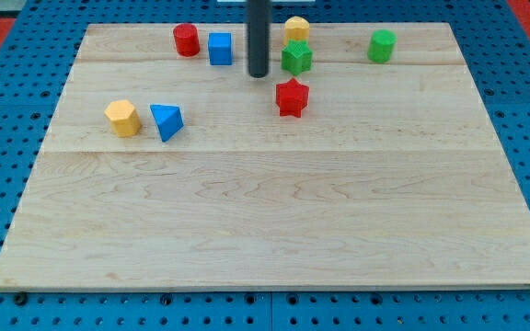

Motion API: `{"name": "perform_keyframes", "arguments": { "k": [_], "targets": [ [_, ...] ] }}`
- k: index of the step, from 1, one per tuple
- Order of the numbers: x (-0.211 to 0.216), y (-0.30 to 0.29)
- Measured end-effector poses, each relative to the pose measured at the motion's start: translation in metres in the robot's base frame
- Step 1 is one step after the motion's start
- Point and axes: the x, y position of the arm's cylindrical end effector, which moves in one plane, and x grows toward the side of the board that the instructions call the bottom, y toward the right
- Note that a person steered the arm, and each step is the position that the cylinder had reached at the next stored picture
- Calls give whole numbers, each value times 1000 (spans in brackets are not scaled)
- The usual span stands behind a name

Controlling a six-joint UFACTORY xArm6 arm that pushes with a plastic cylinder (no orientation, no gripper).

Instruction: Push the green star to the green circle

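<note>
The green star (pixel 295 58) lies near the view's top, just below a yellow block (pixel 296 28) and touching or nearly touching it. The green circle (pixel 382 45) stands at the top right, well to the right of the star. My tip (pixel 259 74) is on the board just left of the green star, a small gap between them. The rod rises out of the view's top edge.
A red star (pixel 291 97) lies below the green star. A blue cube (pixel 220 49) and a red cylinder (pixel 186 39) sit left of my tip. A yellow hexagon (pixel 122 118) and a blue triangle (pixel 166 120) lie at the left. The wooden board (pixel 274 221) sits on a blue pegboard.
</note>
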Motion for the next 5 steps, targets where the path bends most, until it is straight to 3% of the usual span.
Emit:
{"name": "perform_keyframes", "arguments": {
  "k": [2, 3, 5],
  "targets": [
    [-44, 67],
    [-44, 119],
    [-30, 126]
  ]
}}
